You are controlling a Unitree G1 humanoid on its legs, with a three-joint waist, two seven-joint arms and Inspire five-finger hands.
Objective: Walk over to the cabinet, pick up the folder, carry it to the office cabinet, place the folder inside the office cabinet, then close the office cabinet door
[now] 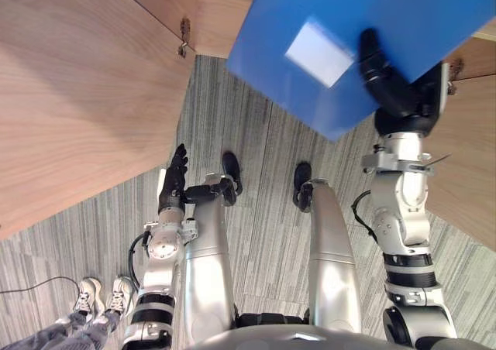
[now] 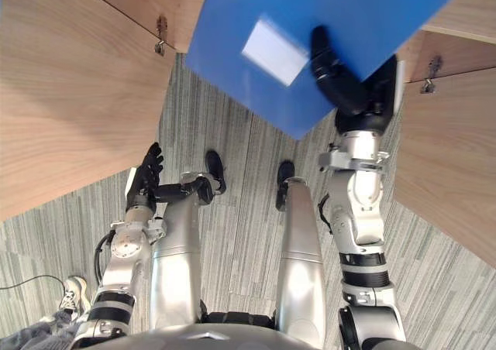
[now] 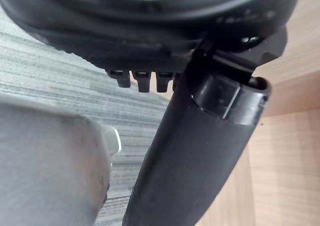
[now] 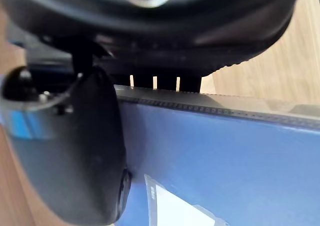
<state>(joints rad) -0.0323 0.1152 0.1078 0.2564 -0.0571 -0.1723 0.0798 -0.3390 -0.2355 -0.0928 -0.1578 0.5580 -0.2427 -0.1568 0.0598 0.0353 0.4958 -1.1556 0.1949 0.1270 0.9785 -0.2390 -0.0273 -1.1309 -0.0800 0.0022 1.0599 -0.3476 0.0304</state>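
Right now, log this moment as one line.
phase: carry | right hand: shut on blue folder, raised | left hand: open, idle at side | cabinet door: open on left

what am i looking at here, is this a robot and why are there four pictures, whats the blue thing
This is a two-legged humanoid robot. The two wide pictures come from cameras in its head, looking down at the grey carpet; the two close ones come from a camera on each wrist. Its right robot hand pinches a blue folder with a white label, thumb on top. Its left robot hand hangs open by its side, holding nothing. Wooden cabinet panels stand to either side. A person's shoes show at the lower left.
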